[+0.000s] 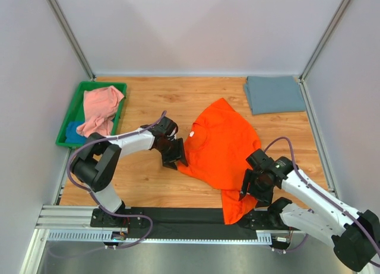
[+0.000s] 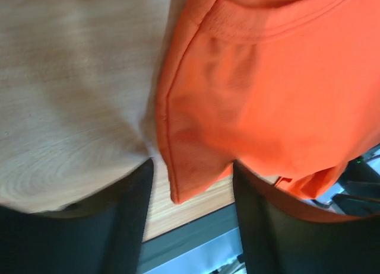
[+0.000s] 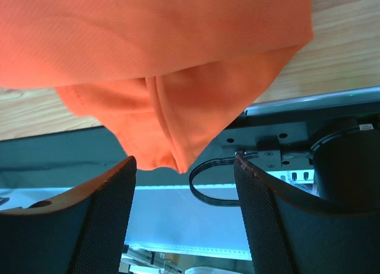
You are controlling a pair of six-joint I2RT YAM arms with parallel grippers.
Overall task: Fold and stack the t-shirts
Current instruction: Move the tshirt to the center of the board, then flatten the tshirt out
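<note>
A: Where's the orange shirt?
B: Mid table, roughly flat. Its lower end droops over the near edge, bottom centre.
A: L fingers?
B: Spread, straddling the shirt's left corner, not pinching it. Set low at that edge, prob. to nip the corner.
A: R fingers?
B: Spread too. The dangling tip hangs between them w/o being nipped. I'd guess they're there so both ends lift together for a fold.
A: The rest?
B: Grey-blue shirt lies folded upper right, likely the stack spot. Pink shirt is heaped over blue shirt in the tray, upper left, unfolded.
A: Risk?
B: Thin edge. A grip could miss it or catch two layers.
</note>
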